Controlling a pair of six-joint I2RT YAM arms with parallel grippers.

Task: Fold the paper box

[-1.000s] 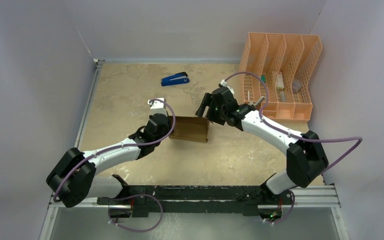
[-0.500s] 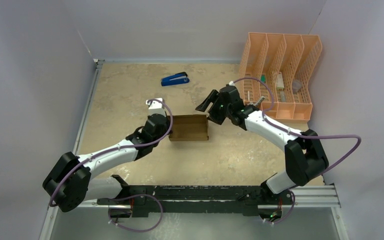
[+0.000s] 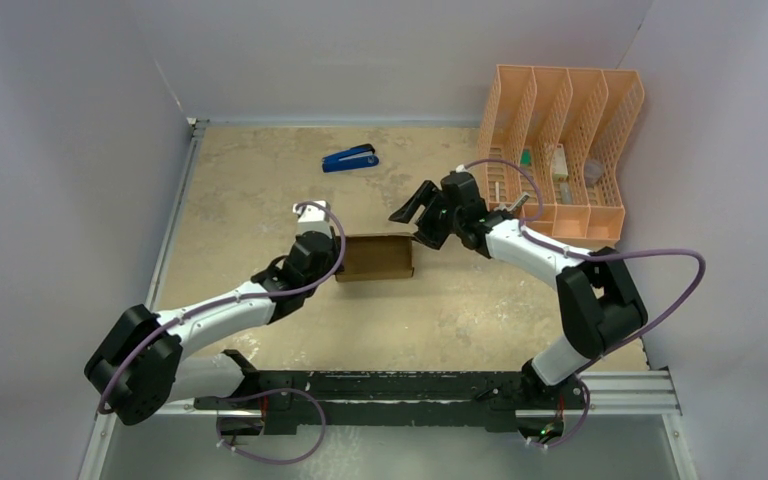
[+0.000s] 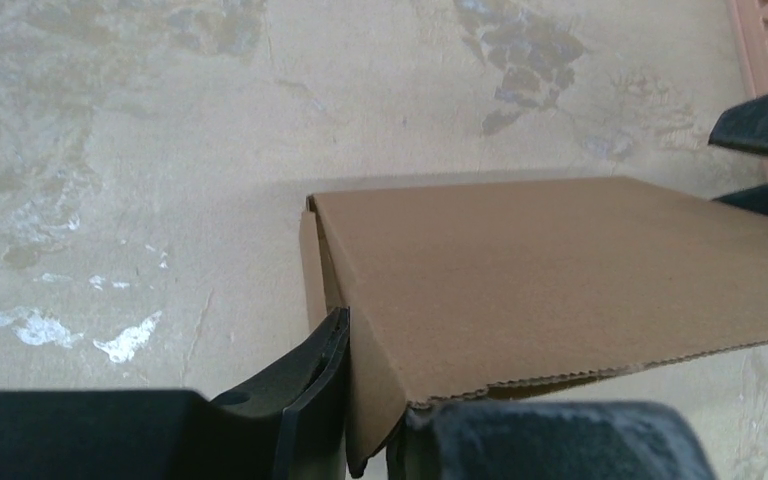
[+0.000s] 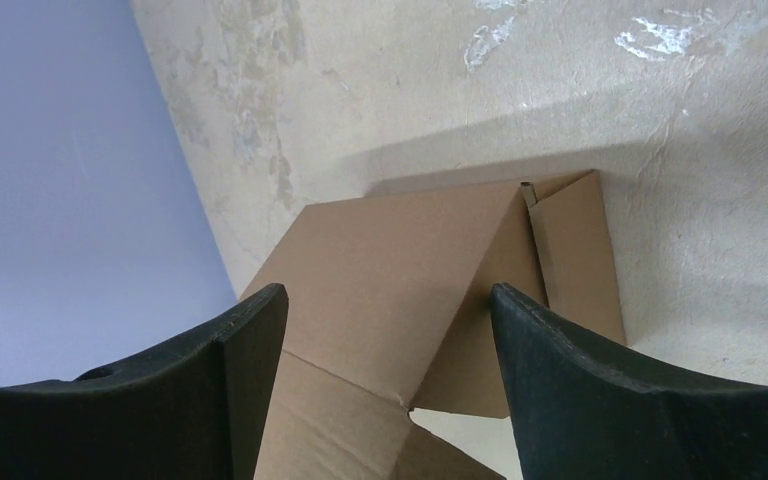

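The paper box point(image 3: 375, 257) is plain brown cardboard, partly folded, lying mid-table. My left gripper point(image 3: 335, 262) is at its left end, shut on the box's left edge; in the left wrist view the cardboard point(image 4: 550, 270) is pinched between the fingers point(image 4: 305, 390). My right gripper point(image 3: 415, 212) is open at the box's upper right corner. In the right wrist view the wide-apart fingers point(image 5: 220, 370) straddle the box panels point(image 5: 400, 290) without touching them.
A blue stapler point(image 3: 350, 158) lies at the back of the table. A peach-orange mesh file organizer point(image 3: 560, 150) with small items stands at the back right. Grey walls close in on the left, back and right.
The right gripper turned a little at the box's right end. The box and the left gripper have barely moved.
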